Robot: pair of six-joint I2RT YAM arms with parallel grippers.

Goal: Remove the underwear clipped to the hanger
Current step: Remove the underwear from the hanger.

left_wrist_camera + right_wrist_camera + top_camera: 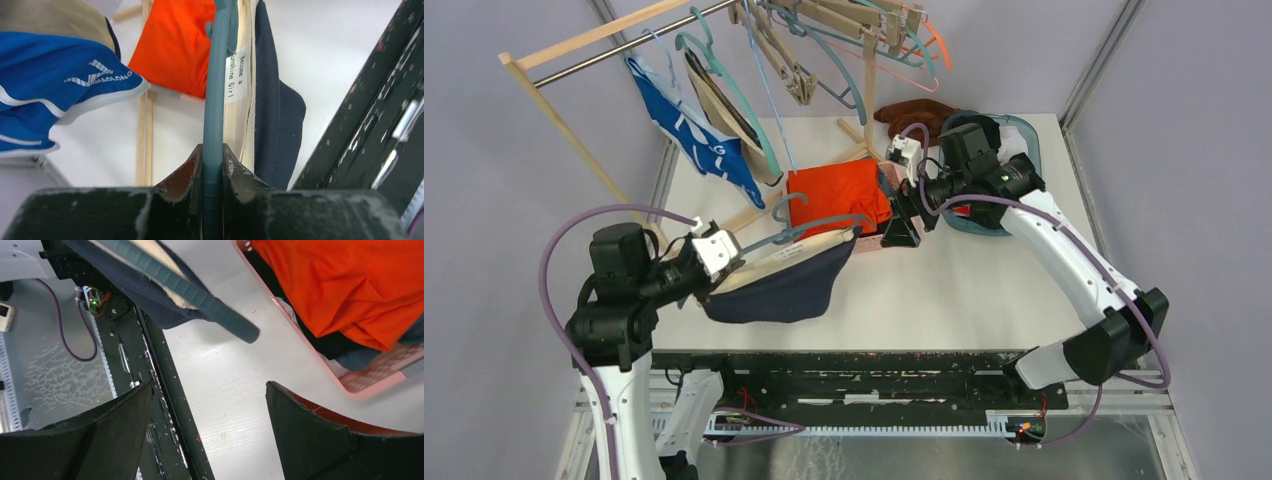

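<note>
White table (984, 290) under a wooden rack (564, 42), with grey walls behind. You see the left gripper (212, 155) clenched on the teal hanger (215, 90), which it holds above the table's near left. The dark navy underwear (779, 290) hangs from that hanger, its white label (236, 75) showing. The right gripper (209, 390) hovers with fingers spread wide, grasping nothing, just beside the pink basket (350, 385) holding the orange garment (345, 285). Royal blue underwear (689, 135) hangs on the rack.
</note>
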